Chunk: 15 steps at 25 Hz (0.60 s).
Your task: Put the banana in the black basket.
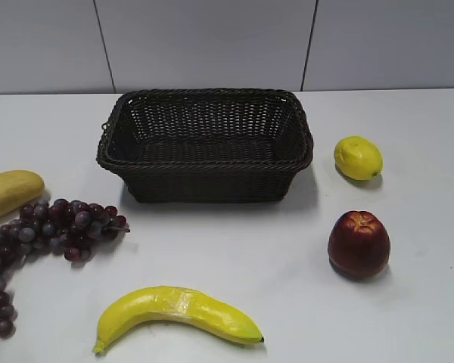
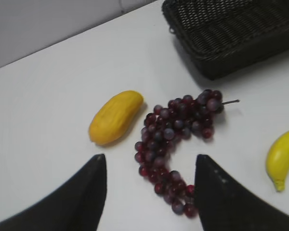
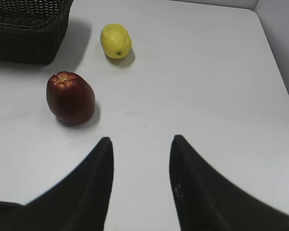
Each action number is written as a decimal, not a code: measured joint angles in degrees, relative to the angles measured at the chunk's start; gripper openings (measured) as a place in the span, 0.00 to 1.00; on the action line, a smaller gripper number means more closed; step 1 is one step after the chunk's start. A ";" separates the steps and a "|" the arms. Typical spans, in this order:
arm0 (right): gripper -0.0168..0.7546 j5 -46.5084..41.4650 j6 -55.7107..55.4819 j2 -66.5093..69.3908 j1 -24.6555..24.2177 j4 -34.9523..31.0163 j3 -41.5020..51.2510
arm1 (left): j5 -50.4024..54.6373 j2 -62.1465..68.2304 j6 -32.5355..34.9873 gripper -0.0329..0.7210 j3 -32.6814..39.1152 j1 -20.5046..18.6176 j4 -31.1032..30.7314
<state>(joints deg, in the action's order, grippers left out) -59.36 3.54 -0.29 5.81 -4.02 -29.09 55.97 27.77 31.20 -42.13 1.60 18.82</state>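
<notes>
On the worktop (image 1: 234,257) the basket (image 1: 206,145) sits at the back centre. The banana (image 1: 178,313) lies in front of it, near the front edge. Grapes (image 1: 57,231) lie left of the banana, with a mango (image 1: 10,191) further left. Right of the basket lies a lemon (image 1: 358,157); an apple (image 1: 359,243) sits in front of it.

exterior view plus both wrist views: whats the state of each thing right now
banana: lying on the table, not grasped
black basket: upright, empty
grapes: one bunch lying left of the basket
pale-yellow oblong fruit: lying on its side
lemon: resting right of the basket
red apple: upright, stem end up
left end effector: open, empty
right end effector: open, empty
</notes>
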 joint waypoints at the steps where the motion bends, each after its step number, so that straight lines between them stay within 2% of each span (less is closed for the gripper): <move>1: 0.41 0.00 0.00 0.00 0.00 0.00 0.00 | -0.38 1.94 0.51 0.79 -0.70 1.68 0.68; 4: 0.41 0.00 0.00 0.00 0.00 0.00 0.00 | -1.07 6.80 1.63 0.79 -3.09 8.51 0.90; 11: 0.41 0.00 0.00 0.00 0.00 0.00 0.00 | -0.28 15.66 1.80 0.79 -6.38 27.93 -4.97; 15: 0.41 0.00 0.00 0.00 0.00 0.00 0.00 | -0.11 21.60 3.26 0.79 -6.57 34.60 -6.13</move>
<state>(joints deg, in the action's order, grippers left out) -59.36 3.54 -0.29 5.81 -4.02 -29.09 55.86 49.37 34.46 -48.69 36.20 12.70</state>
